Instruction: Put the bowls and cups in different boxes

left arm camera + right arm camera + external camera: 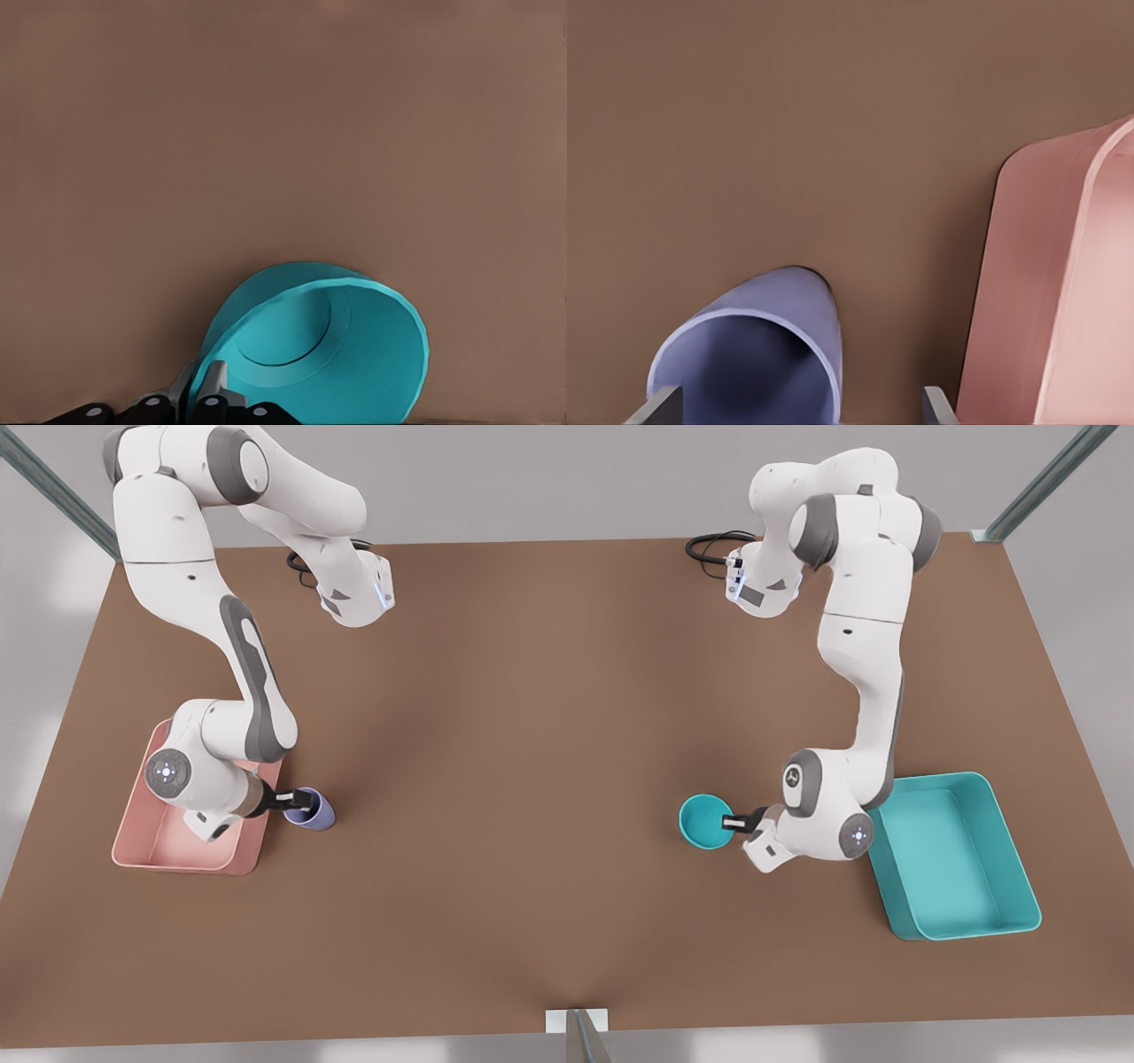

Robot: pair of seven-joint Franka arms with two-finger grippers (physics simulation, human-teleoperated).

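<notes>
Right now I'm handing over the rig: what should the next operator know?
Left gripper: at the front view's right, shut on the teal bowl's rim, beside the teal tray.
Right gripper: at the front view's left, open, its fingers either side of the lavender cup, just outside the pink tray.
Done: the bowl is gripped; the cup is lined up.
Left: close on the cup, then carry the cup into the pink tray and the bowl into the teal tray. Neither is in a tray yet.
</notes>
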